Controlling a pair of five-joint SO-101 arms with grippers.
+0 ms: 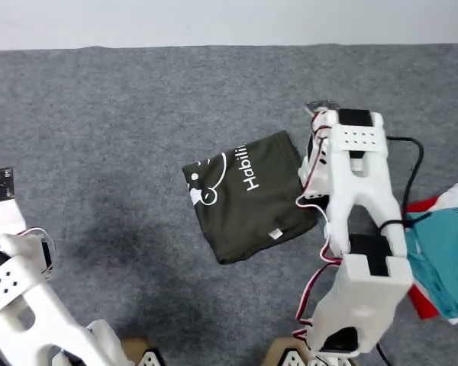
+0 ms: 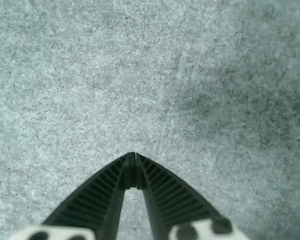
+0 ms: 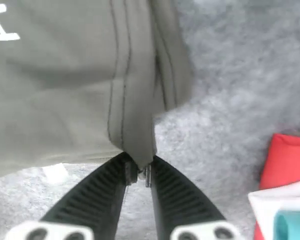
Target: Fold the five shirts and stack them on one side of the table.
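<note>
Olive shirt (image 1: pixel 248 198): corner pinched by right pincer (image 3: pixel 138 172), probably for dragging aside. Left pincer (image 2: pixel 135 159): pressed together over counter (image 2: pixel 65 75).

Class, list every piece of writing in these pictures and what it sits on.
On the dark olive folded shirt: white lettering beside a white drawing, cut off at the fold, no whole word.
Its small white tag: too small to read.
On the teal shirt: white marks at the edge, unreadable.

a grey, felt-like tabletop (image 1: pixel 122 114) spreads flat beneath the left jaws and the right jaws. a pale, plain band (image 1: pixel 214 23) runs along its far edge, well beyond both. a soft shadow (image 2: pixel 230 100) lies ahead of the left jaws.
</note>
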